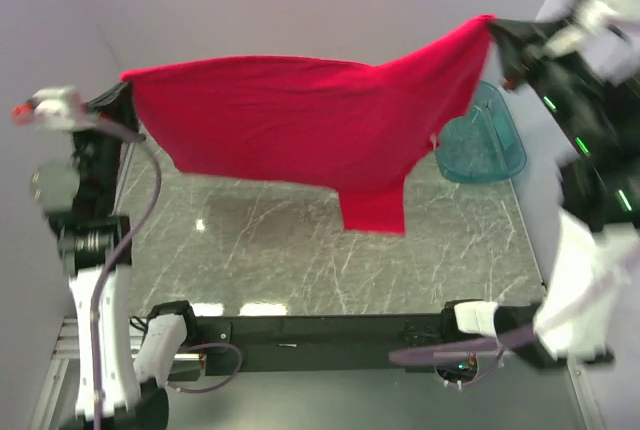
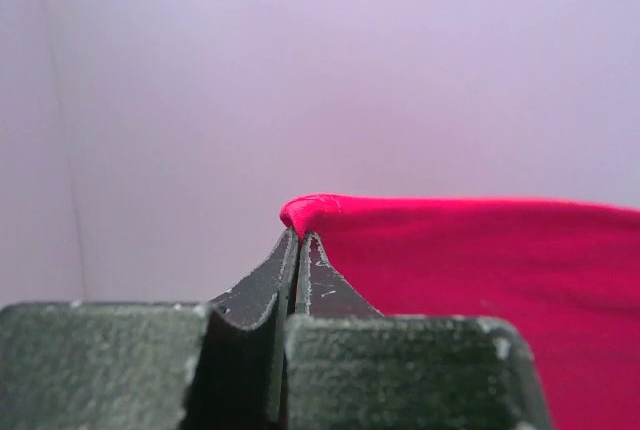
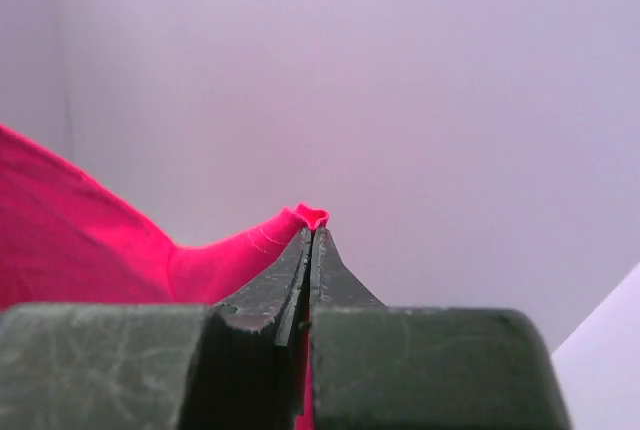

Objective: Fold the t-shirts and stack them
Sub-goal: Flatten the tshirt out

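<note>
While both arms stand raised high and wide from the near edge, you have the left gripper (image 2: 298, 240) and right gripper (image 3: 311, 235) each pinched tight on one end of the red t-shirt (image 1: 300, 120), which hangs spread between them above the table (image 1: 300, 260). You're likely at the spread-out step; next, lay it flat with even tension.

Both arms: white plastic links w/ black joint housings. Left arm (image 1: 115, 360) has a grey-lilac cable (image 1: 157, 185) looping alongside and a small red bit (image 1: 20, 110) at its wrist end. Right arm (image 1: 580, 290) has green LEDs (image 1: 549, 102) on its black sections and a lilac cable (image 1: 430, 356) by its base. Bases are joined by a black bar (image 1: 320, 330). Left gripper (image 2: 300, 240) and right gripper (image 3: 312, 235): matte black fingers, scuffed, w/ pale worn edges, tapering to thin tips.
</note>
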